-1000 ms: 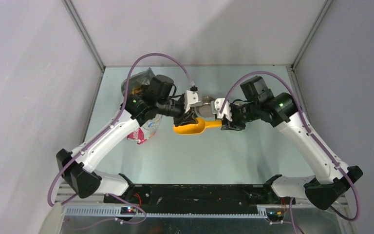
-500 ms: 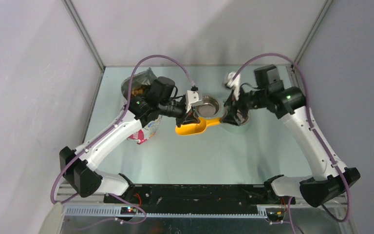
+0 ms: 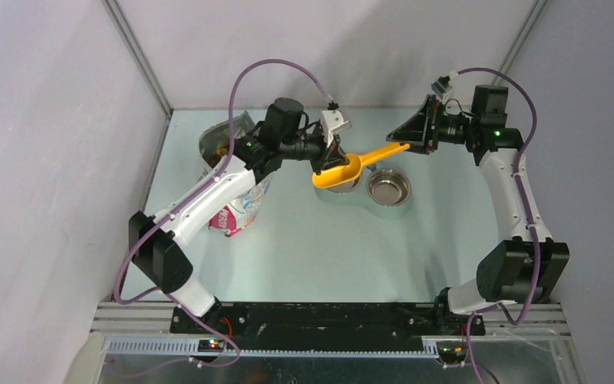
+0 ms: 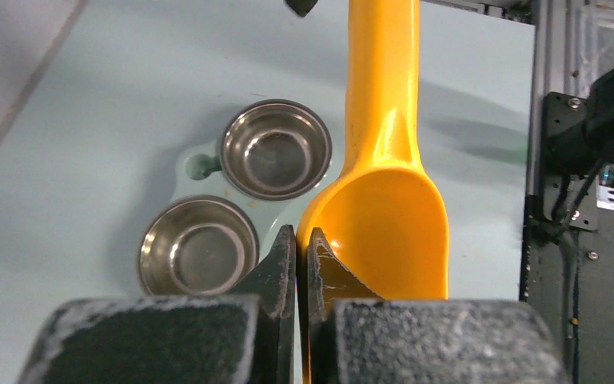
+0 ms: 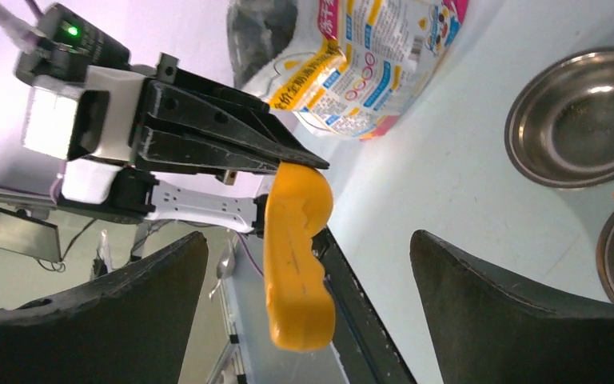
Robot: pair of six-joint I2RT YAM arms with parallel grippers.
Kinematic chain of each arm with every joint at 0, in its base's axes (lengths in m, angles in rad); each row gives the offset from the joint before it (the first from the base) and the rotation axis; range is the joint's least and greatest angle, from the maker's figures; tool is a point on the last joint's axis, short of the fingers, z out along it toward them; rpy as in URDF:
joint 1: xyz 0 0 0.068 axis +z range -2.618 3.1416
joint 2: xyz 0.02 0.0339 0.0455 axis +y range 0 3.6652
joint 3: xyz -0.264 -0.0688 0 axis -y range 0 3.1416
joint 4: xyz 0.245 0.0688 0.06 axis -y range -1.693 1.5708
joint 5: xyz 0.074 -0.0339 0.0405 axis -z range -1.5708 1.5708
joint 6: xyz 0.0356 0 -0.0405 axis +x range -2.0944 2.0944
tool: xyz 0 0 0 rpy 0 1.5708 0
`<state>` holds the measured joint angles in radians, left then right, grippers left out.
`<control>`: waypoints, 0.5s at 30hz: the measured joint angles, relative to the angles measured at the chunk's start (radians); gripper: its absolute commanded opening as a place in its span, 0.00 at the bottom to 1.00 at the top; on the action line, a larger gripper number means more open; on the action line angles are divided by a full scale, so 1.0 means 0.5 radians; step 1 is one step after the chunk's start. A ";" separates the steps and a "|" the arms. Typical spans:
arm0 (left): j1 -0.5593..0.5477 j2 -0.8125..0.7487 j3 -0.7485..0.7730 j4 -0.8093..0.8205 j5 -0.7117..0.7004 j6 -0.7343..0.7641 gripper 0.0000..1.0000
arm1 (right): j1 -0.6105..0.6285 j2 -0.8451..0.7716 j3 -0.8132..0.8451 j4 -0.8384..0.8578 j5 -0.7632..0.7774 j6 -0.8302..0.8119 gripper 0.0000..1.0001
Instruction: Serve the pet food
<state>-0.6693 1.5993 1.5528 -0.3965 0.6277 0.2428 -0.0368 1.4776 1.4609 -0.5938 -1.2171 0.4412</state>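
A yellow scoop (image 3: 352, 166) hangs in the air over two steel bowls (image 3: 389, 187). My left gripper (image 3: 325, 162) is shut on the rim of the scoop's cup (image 4: 384, 224), which looks empty in the left wrist view. The scoop's handle (image 5: 296, 272) points into my right gripper (image 5: 308, 240). Its fingers (image 5: 480, 304) stand wide apart on either side of the handle without touching it. Brown pet food (image 3: 221, 149) shows in the open mouth of the printed bag (image 3: 242, 210) at the left.
The two bowls (image 4: 276, 149) (image 4: 198, 246) sit in a pale green holder (image 4: 200, 166) and hold no kibble. The bag (image 5: 368, 64) lies left of them, under my left arm. Grey walls close in the back and both sides.
My left gripper has shut on the scoop's rim and lifted it back over the bowls. My right gripper has opened, let go of the handle and drawn away to the back right.
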 measured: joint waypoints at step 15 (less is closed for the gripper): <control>-0.032 0.012 0.023 0.050 -0.278 -0.001 0.00 | 0.037 -0.085 -0.131 0.210 -0.001 0.276 0.59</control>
<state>-0.6853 1.6054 1.5642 -0.3717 0.4885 0.2424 -0.0185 1.4349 1.3952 -0.4889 -1.2175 0.5793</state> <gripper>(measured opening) 0.024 0.602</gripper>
